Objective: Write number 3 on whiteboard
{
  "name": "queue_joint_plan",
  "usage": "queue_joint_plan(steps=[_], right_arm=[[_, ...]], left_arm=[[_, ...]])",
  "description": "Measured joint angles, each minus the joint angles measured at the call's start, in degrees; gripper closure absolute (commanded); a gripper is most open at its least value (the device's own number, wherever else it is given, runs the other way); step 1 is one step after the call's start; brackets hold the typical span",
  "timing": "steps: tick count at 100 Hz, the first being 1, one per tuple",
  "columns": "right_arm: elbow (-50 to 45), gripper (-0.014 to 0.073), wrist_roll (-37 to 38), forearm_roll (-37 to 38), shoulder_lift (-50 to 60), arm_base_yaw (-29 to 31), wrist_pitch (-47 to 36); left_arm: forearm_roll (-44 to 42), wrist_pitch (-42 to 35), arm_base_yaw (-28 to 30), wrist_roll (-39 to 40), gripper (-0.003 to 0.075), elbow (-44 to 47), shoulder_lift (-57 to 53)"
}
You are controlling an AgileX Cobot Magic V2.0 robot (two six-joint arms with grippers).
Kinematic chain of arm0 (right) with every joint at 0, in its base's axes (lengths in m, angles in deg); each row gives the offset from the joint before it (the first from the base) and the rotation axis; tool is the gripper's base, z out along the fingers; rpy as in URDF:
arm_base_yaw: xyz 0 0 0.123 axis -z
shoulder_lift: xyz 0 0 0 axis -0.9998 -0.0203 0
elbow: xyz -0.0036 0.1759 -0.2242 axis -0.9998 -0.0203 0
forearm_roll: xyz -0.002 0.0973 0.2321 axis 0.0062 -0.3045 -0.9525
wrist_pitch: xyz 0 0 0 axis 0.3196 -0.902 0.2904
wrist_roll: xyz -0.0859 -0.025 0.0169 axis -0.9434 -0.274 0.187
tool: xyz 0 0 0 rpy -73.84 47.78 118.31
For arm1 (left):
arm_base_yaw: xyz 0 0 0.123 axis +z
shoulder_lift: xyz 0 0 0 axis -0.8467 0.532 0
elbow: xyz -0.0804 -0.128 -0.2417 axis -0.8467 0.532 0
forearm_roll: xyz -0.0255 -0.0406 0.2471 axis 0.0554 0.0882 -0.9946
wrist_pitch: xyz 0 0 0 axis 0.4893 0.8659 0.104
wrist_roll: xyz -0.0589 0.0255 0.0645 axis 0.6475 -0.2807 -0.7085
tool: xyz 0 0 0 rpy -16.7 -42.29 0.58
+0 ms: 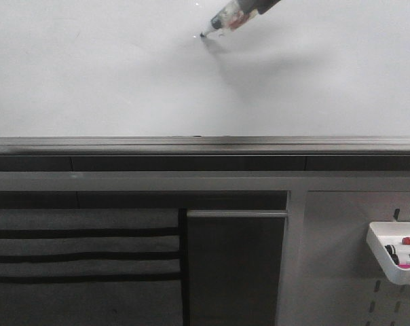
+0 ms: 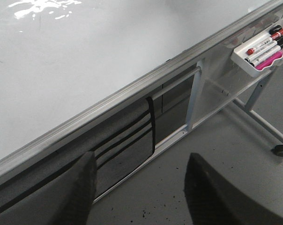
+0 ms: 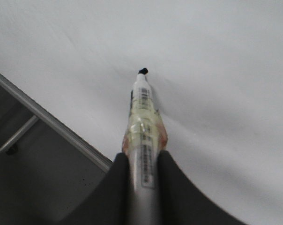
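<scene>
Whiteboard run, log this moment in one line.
right gripper: shut on marker | tip at whiteboard | no digit visible | left gripper: open, empty

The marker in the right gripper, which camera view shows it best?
The right wrist view: the marker runs full length from the right gripper to its black tip at the whiteboard. The front view catches only its tip end; the left wrist view misses it.

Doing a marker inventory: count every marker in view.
4 at least: one marker clamped in the right gripper, tip at the whiteboard; three in the white tray, beside a pink item. More may be hidden there.
</scene>
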Motion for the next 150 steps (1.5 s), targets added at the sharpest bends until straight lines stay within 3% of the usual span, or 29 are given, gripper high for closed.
queue_joint_plan(steps=[22,42,72,101,121,135,150], right_arm=[[0.3,0.0641,3.0,-0.1,-0.5,1.2,0.8],[0.3,0.0641,5.7,1.1,1.9,5.6,8.7],[-0.9,0.0641,5.8,0.1,-2.0,1.2,8.8],[-3.4,0.0641,5.9,1.2,0.6,4.3,12.9],[-5.1,0.0641,6.0,1.1,-2.3,-0.8,8.6],[-1.0,0.0641,6.0,-0.3,-4.1,-3.8,7.6],[-1.0,0.0641,-1.6,-1.4,3.1,-6.6,7.2]], left_arm=[[0.0,-0.1,0.0,0.0,0.0331,0.0,0.0],[0.0,-0.3,0.0,0.0,0.0331,0.0,-0.1],[0.0,-0.3,0.0,0.0,0.0331,0.0,-0.1],[0.0,-0.3,0.0,0.0,0.0331,0.0,-0.1],[0.0,-0.3,0.0,0.0,0.0331,0.0,-0.1],[0.0,-0.3,0.0,0.0,0.0331,0.0,-0.1],[0.0,-0.3,0.0,0.0,0.0331,0.0,-0.1]])
